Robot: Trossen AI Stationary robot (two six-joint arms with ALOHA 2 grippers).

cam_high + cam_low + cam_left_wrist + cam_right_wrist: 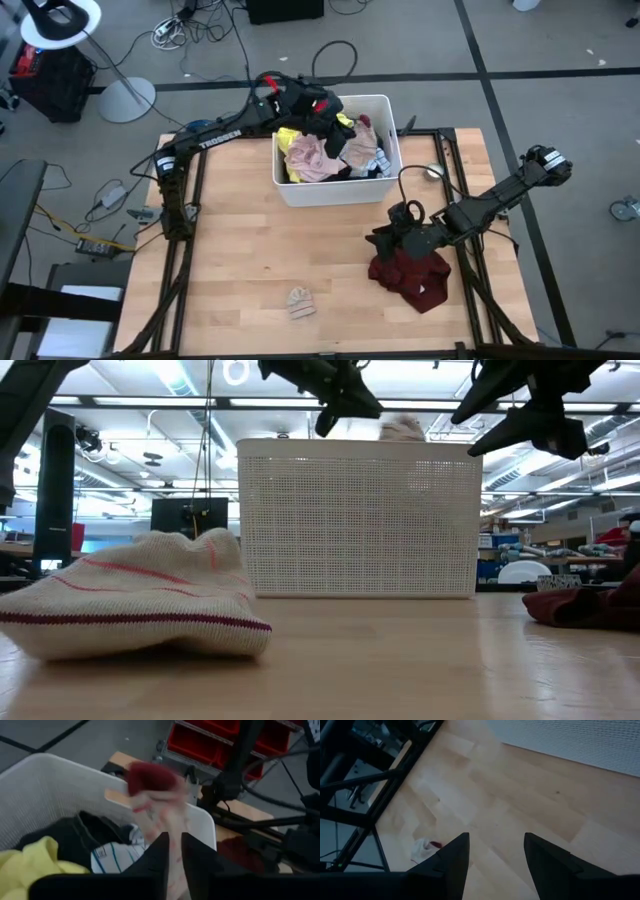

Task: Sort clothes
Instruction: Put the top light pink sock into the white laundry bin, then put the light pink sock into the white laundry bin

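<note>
Clothes (325,155) fill white bin (330,188).

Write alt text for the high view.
Seen from above, a white bin of mixed clothes stands on a wooden table. The left pincer hangs over it; the right pincer is open above a maroon garment. A striped sock lies apart.

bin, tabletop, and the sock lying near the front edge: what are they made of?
Bin: looks like white plastic, its walls a fine perforated mesh.
Tabletop: pale wood planks, visible seams, smooth finish.
Sock: soft knit, cream with red stripes, ribbing visible; fibre unclear.
</note>
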